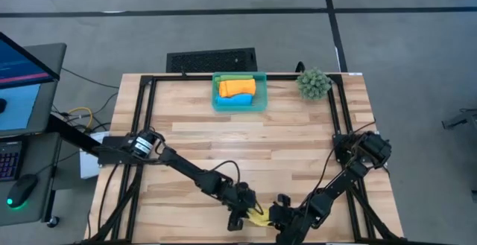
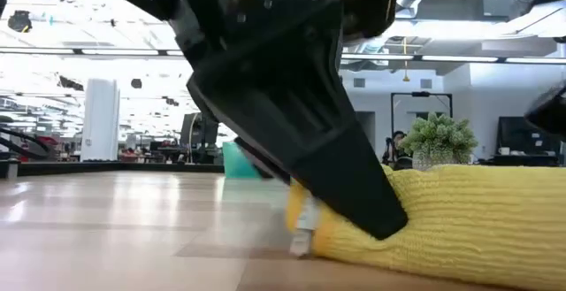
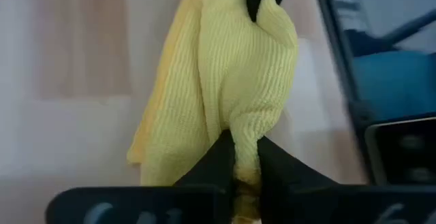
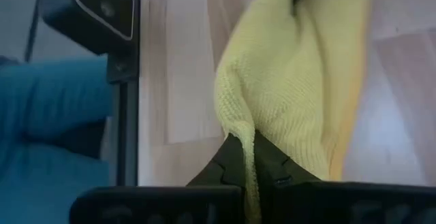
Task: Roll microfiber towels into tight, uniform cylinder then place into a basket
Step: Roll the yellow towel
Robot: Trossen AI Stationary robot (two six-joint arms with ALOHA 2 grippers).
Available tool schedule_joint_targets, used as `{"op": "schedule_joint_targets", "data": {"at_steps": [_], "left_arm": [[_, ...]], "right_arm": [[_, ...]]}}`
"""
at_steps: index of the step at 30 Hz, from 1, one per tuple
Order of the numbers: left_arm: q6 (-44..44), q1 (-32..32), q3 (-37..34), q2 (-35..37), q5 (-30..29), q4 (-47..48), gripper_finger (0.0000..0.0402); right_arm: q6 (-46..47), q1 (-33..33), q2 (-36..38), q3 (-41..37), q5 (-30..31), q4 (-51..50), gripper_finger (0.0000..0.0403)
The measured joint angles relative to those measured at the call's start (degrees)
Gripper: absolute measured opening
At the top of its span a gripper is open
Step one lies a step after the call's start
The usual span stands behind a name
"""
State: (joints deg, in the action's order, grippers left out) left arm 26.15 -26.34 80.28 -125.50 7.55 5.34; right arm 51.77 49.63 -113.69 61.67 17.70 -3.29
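Observation:
The yellow towel (image 1: pixel 258 217) lies bunched at the table's near edge, between my two grippers. My left gripper (image 1: pixel 243 212) is shut on its left end and my right gripper (image 1: pixel 277 215) on its right end. In the low view the towel (image 2: pixel 460 225) rests on the wood, with my left gripper's dark finger (image 2: pixel 354 194) slanting down onto its left end. The teal basket (image 1: pixel 261 100) stands at the far middle and holds the orange towel (image 1: pixel 237 88), a green towel (image 1: pixel 232 77) and a blue towel (image 1: pixel 235 99). My left gripper pinches a gathered fold at the towel's left end (image 3: pixel 246 157) between its two fingers, coming slanting down from the table's left. The cloth bulges out beyond the fingers and its underside (image 2: pixel 424 260) lies on the table. My right gripper pinches a bunched edge at the towel's right end (image 4: pixel 246 150) between its two fingers, slanting down from the table's right. The cloth spreads away from the fingers toward the other gripper, slack.
A spiky green plant ball (image 1: pixel 314 83) sits at the far right corner. A black frame rail (image 1: pixel 145 126) runs round the tabletop. Bare wood (image 1: pixel 246 148) lies between the near edge and the basket. A monitor, keyboard and mouse stand off the table's left.

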Motion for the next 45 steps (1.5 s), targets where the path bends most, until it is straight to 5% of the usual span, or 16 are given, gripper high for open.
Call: {"op": "schedule_joint_targets", "data": {"at_steps": [5,11,28,37,45], "left_arm": [[9.1,1.8,-0.1,-0.2,10.5,-0.2,0.0041],[14.9,3.1,-0.2,-0.3,18.2,-0.1,0.0025],[35.7,6.6,-0.1,-0.4,26.4,1.0,0.0026],[37.0,6.4,-0.2,-0.2,23.9,2.2,0.0023],[38.5,6.4,-0.1,-0.1,23.4,3.9,0.0024]], "right_arm": [[4.7,0.1,-0.2,-0.1,-1.6,5.0,0.0024],[8.3,0.1,-0.2,-0.1,-3.5,10.2,0.0015],[37.4,-0.3,0.3,0.3,-5.6,2.8,0.0035],[33.3,-2.3,0.3,0.3,-5.0,-0.3,0.0034],[20.0,-2.4,0.0,0.1,-4.9,2.0,0.0061]]}}
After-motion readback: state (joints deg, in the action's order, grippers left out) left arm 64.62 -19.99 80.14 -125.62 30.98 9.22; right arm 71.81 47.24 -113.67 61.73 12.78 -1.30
